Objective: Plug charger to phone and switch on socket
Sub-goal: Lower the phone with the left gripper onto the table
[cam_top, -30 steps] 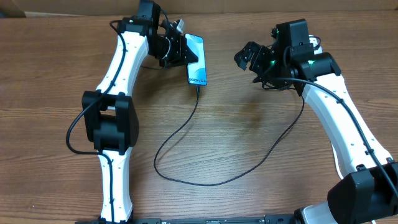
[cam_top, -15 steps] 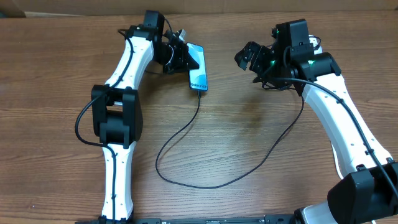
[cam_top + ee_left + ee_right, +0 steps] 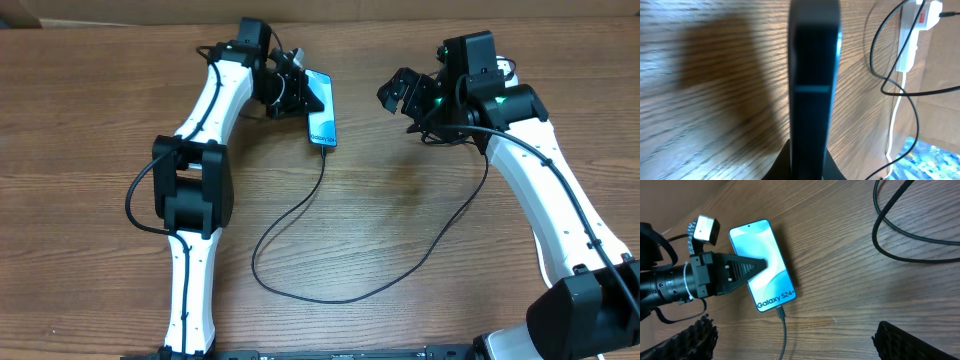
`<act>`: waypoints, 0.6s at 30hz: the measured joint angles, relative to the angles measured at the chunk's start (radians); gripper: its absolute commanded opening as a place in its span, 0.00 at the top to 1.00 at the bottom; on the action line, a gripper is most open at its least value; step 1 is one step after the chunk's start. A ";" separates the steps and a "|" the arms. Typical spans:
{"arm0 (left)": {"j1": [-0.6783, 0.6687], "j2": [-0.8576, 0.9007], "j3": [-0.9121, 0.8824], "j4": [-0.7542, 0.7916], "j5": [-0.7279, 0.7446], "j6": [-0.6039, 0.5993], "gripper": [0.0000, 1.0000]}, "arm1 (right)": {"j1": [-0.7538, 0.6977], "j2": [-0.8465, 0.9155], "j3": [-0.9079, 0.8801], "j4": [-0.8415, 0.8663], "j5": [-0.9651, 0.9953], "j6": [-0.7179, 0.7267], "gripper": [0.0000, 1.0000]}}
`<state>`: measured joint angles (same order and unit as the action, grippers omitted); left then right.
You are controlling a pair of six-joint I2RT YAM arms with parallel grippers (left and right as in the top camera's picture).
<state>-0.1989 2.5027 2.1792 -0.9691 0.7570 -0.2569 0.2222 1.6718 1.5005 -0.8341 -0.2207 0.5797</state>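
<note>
Clamping phone (image 3: 323, 118), left gripper (image 3: 300, 92) clenched; long axis near-far, charger (image 3: 784, 330) end toward robot; right gripper (image 3: 400, 100) released.

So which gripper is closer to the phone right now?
Left. The left gripper is clamped on the phone at its long edge. The right gripper hangs open off to the opposite side, clearly apart from it.

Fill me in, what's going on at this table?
The left gripper has its jaws shut on the phone, screen up. The charger tip meets the phone's short edge by the Galaxy text and looks plugged in. The right gripper hovers apart from it, jaws open, holding nothing. The socket, seen best in the left wrist view, is untouched.
</note>
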 measured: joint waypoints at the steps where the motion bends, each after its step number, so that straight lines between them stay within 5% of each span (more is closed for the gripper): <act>1: -0.007 0.000 0.000 0.000 -0.011 -0.002 0.96 | 0.000 0.000 0.000 -0.005 0.000 0.000 0.00; 18: -0.023 0.000 -0.007 -0.002 -0.078 -0.006 0.96 | 0.000 0.000 0.000 -0.031 0.000 0.000 0.00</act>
<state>-0.2222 2.5027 2.1723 -0.9710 0.6792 -0.2634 0.2222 1.6718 1.5005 -0.8646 -0.2203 0.5793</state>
